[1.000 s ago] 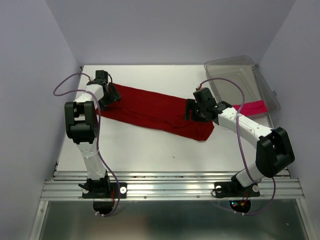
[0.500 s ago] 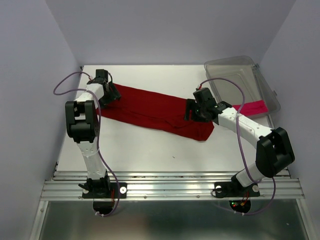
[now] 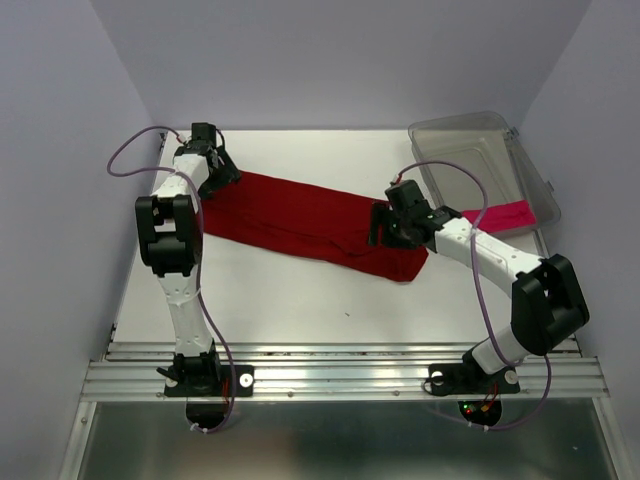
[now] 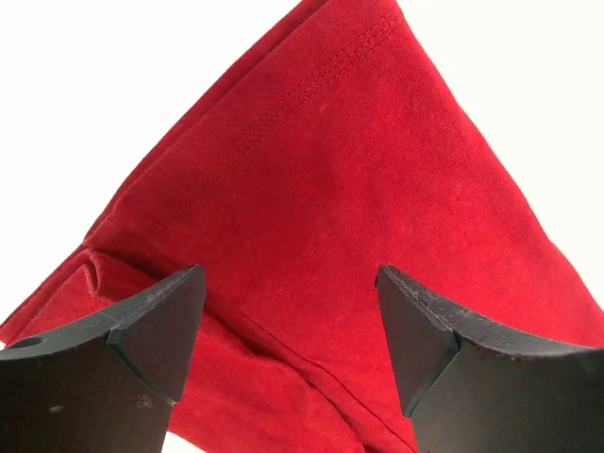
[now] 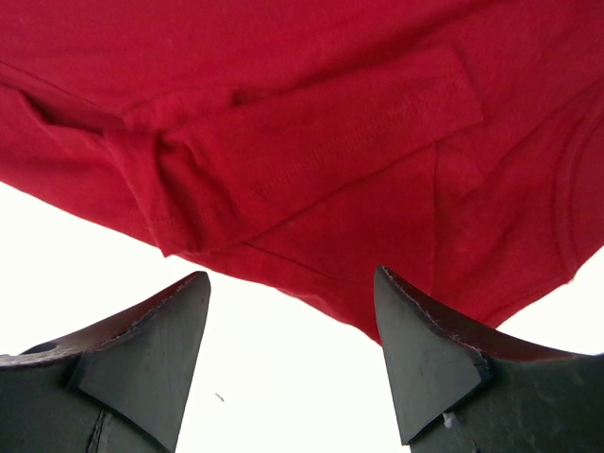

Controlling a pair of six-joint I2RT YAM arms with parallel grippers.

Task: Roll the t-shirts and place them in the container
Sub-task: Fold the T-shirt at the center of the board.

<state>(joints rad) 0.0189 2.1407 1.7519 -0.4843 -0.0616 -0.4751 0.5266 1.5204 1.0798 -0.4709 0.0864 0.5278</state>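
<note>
The red t-shirt [image 3: 300,222] lies flat on the surface [image 3: 280,300], its long axis slanting from far left to near right. The left jaws hang open over its far-left end and the right jaws are open at its right end, neither gripping.

Left gripper [image 4: 288,278], right gripper [image 5: 291,278], jaws apart

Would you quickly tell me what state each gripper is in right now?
Left gripper: open, holding nothing, above the red shirt.
Right gripper: open, holding nothing, at the shirt's edge.
</note>
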